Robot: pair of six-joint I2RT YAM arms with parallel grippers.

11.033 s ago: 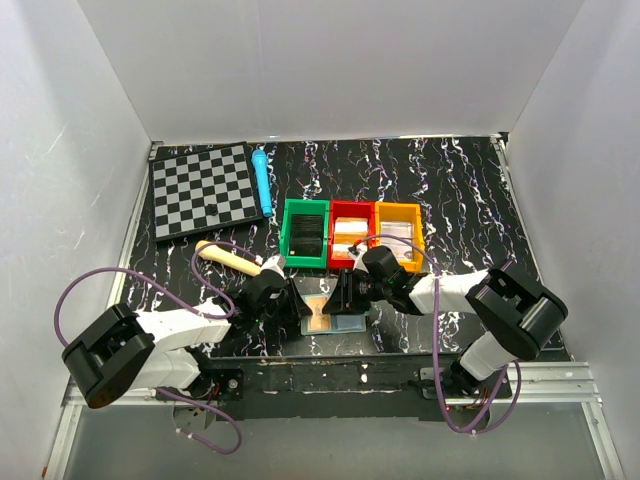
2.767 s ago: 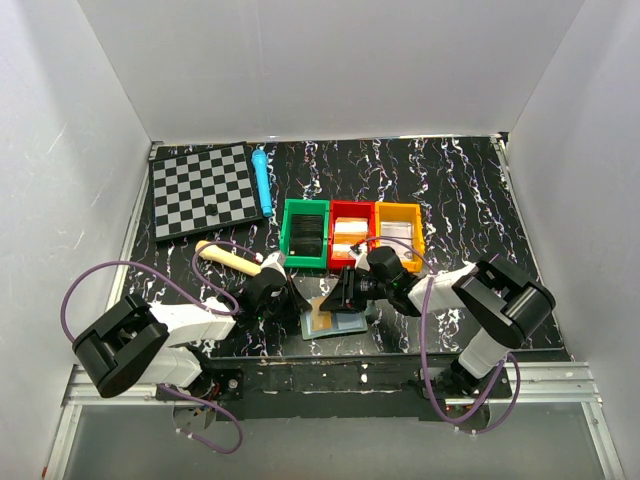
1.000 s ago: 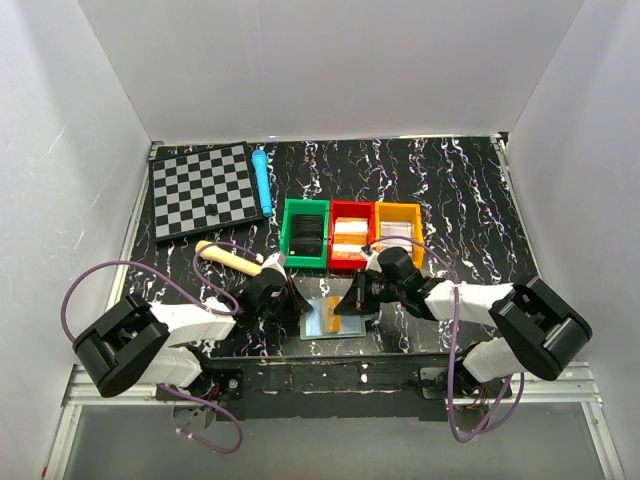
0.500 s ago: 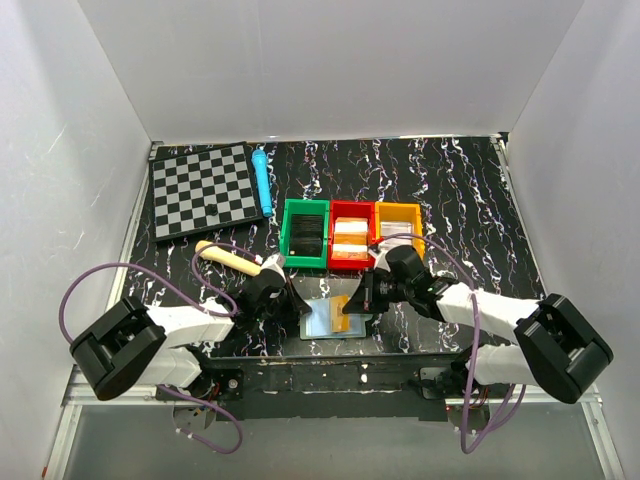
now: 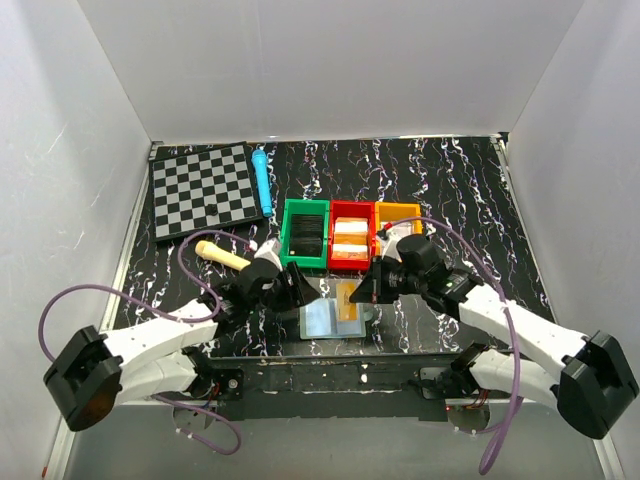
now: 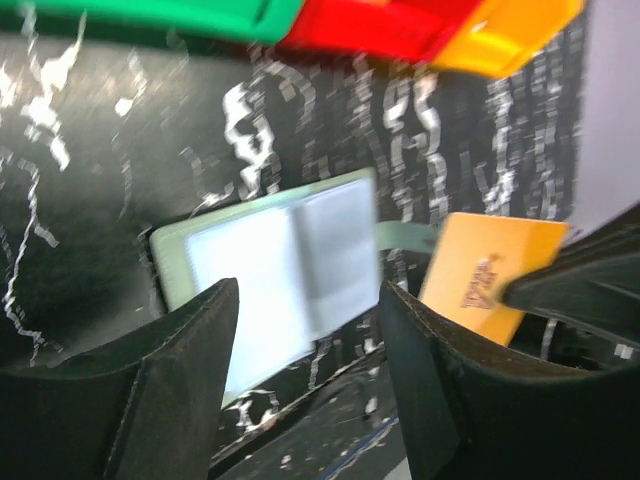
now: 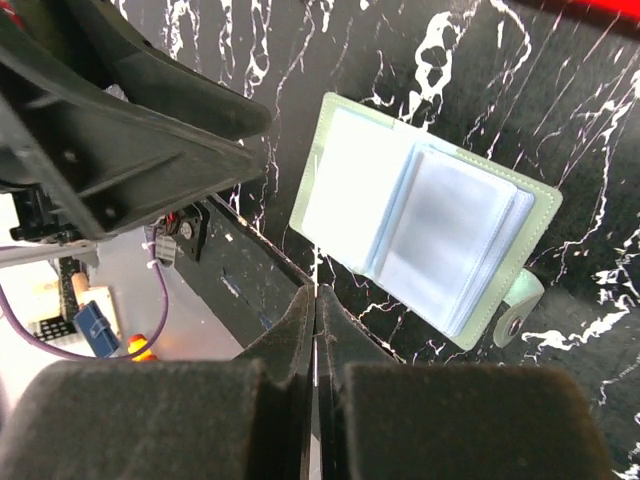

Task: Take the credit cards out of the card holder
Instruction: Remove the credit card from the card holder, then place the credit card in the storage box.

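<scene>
The card holder lies open on the bench just before the red bin, left tool spread empty, while the right tool's thin closed pinch on the orange card may slip.

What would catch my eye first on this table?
An orange card pinched in the right gripper, beside the open card holder with its pale blue panels. Behind them sit a green bin, red bin and orange bin; a checkerboard lies back left.
</scene>
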